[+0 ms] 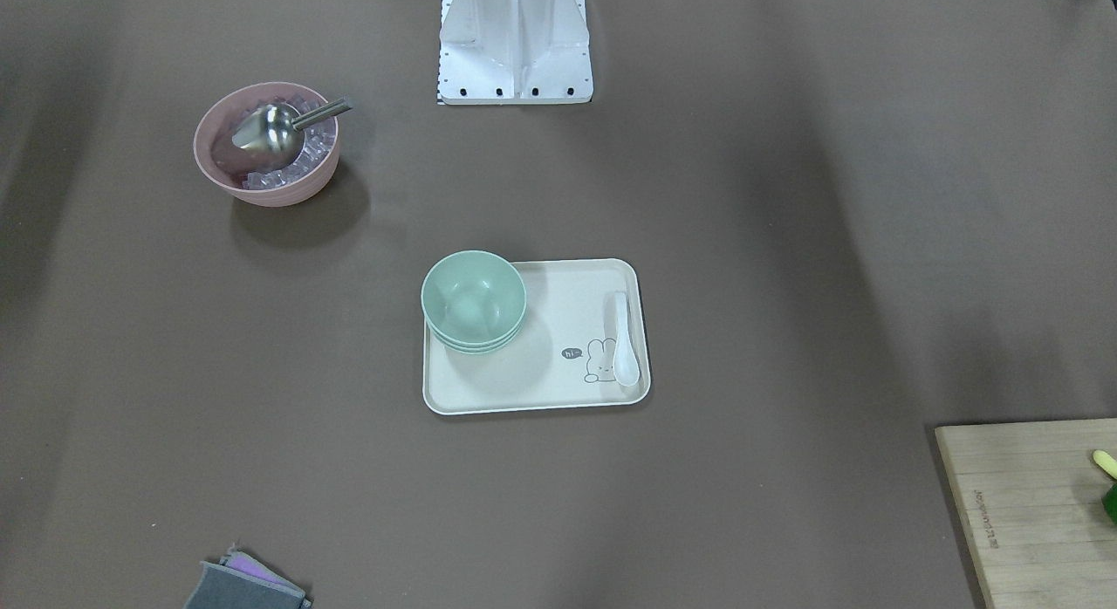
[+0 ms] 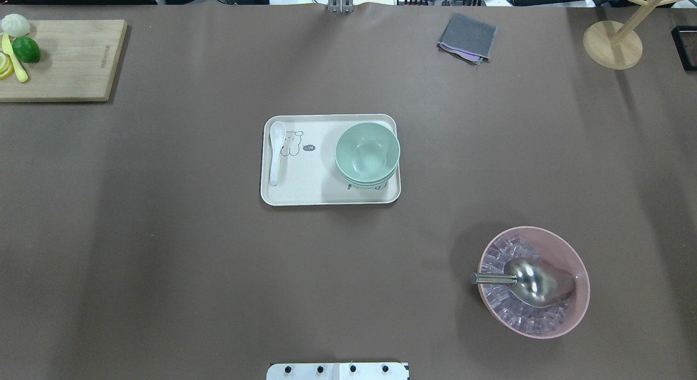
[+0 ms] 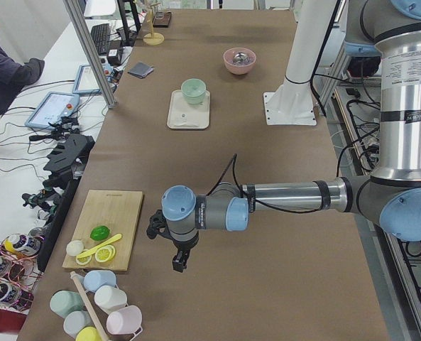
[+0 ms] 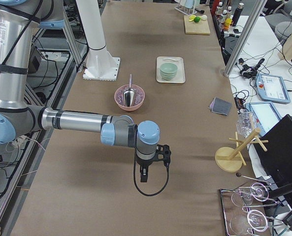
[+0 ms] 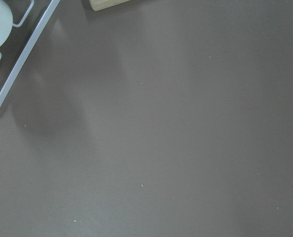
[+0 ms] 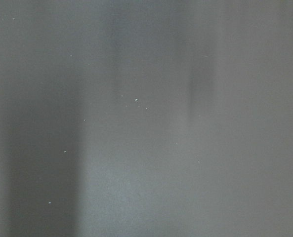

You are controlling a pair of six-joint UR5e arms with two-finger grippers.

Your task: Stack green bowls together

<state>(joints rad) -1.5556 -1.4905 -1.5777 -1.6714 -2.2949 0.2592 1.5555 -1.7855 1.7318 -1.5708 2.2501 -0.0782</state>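
The green bowls (image 2: 367,153) sit nested in one stack at the right end of the cream tray (image 2: 310,192). The stack also shows in the front-facing view (image 1: 474,302), the exterior left view (image 3: 193,90) and the exterior right view (image 4: 169,70). My left gripper (image 3: 177,262) hangs above bare table near the cutting board, far from the stack, and shows only in the exterior left view. My right gripper (image 4: 144,175) hangs above bare table at the other end, seen only in the exterior right view. I cannot tell whether either is open or shut. The right wrist view shows only table surface.
A white spoon (image 2: 276,151) lies on the tray's left end. A pink bowl (image 2: 561,249) with ice cubes and a metal scoop (image 2: 531,282) stands at the near right. A cutting board (image 2: 71,61) with fruit is far left; a grey cloth (image 2: 467,38) and wooden stand (image 2: 612,44) are at the back.
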